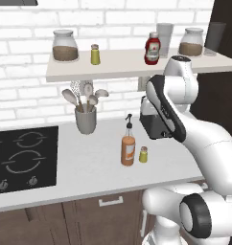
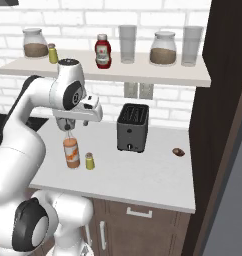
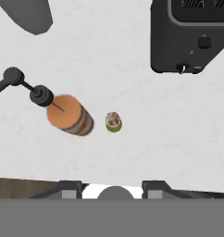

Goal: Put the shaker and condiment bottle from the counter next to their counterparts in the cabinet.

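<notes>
In the left base view, the condiment bottle (image 1: 128, 149) is seen upright on the white bench (image 1: 89, 167), with the shaker (image 1: 143, 154) just beside it on its right; both are apart from the arm, whose forearm is raised in front of the toaster (image 1: 151, 119). On the cabinet (image 1: 127, 67) above, the yellow-green shaker (image 1: 95, 54) is placed beside a jar (image 1: 65, 45), and the ketchup bottle (image 1: 152, 48) further right. A utensil holder (image 1: 86, 117) is set near the stove (image 1: 24, 158). In the right base view, the end effector (image 2: 69, 131) is held just above the spout of the condiment bottle (image 2: 71, 152), without a visible touch; the shaker (image 2: 89, 160) is beside the bottle, and the toaster (image 2: 132, 127) well to the right. In the hand view, bottle (image 3: 70, 115) and shaker (image 3: 113, 121) are seen from above, both free on the bench; the fingertips (image 3: 71, 190) are spread wide and nothing is held between them.
</notes>
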Tool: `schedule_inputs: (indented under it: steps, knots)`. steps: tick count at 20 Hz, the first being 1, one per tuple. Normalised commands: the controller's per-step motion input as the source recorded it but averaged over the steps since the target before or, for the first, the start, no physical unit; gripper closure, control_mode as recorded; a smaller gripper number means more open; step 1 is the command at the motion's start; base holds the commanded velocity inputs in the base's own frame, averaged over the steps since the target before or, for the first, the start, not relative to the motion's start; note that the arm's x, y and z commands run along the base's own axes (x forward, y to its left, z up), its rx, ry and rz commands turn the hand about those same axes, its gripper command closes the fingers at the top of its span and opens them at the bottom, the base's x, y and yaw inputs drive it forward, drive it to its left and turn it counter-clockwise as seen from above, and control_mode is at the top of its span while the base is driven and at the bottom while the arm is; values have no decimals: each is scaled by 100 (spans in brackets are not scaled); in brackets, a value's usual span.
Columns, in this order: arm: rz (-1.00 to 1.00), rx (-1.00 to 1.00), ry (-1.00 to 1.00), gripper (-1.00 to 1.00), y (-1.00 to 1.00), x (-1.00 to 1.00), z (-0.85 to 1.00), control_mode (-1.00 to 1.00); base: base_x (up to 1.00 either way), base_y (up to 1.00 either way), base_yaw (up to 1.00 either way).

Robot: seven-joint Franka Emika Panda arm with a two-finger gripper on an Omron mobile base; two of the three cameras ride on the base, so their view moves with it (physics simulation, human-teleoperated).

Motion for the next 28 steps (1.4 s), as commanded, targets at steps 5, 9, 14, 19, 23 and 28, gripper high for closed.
schedule_inputs:
  steps: [5, 9, 14, 19, 23, 28]
  knots:
    - [1, -2, 0, -100, 9, 0, -5, -100, 0, 0, 0]
    - [21, -3, -4, -100, 8, -31, -29, -100, 0, 0, 0]
    - [49, 4, -12, -100, 0, -69, -16, -100, 0, 0, 0]
    - [45, 7, -8, -100, -1, -34, -22, -100, 0, 0, 0]
    - [31, 15, -18, -100, -31, -9, -35, -100, 0, 0, 0]
    - [40, 22, -32, -100, -21, -26, -8, -100, 0, 0, 0]
